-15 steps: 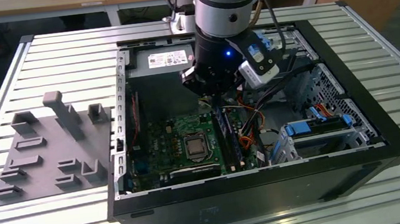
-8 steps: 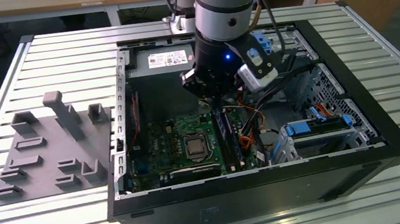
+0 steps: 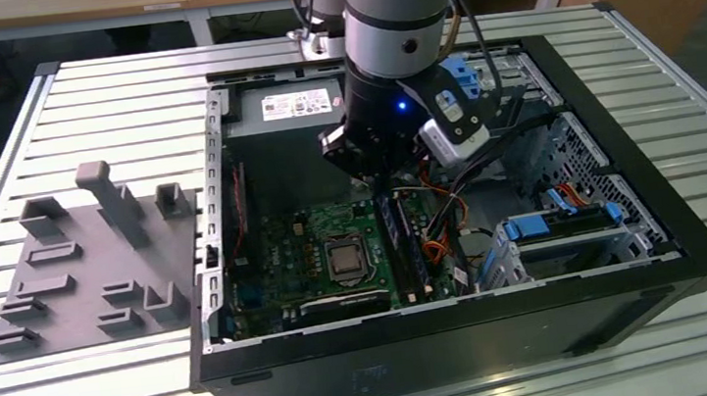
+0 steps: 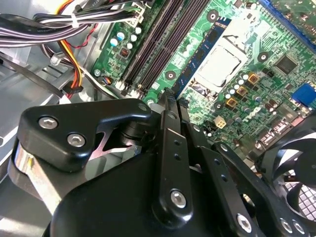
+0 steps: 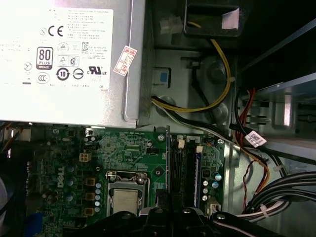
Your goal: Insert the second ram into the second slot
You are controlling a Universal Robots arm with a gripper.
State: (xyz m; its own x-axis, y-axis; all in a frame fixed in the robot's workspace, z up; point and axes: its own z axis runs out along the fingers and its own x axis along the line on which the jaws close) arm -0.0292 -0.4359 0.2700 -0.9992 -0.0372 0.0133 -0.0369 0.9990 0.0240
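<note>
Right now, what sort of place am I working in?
Probably a robotics lab bench: an open computer case sits on a slatted metal table beside a grey parts fixture, with wooden desks behind.

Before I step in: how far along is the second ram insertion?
Done: the claw is down at the memory slots, next to the processor socket. In hand: a blue ram stick stands along the slots, its end at the claw. Left: full seating, which I cannot confirm.
</note>
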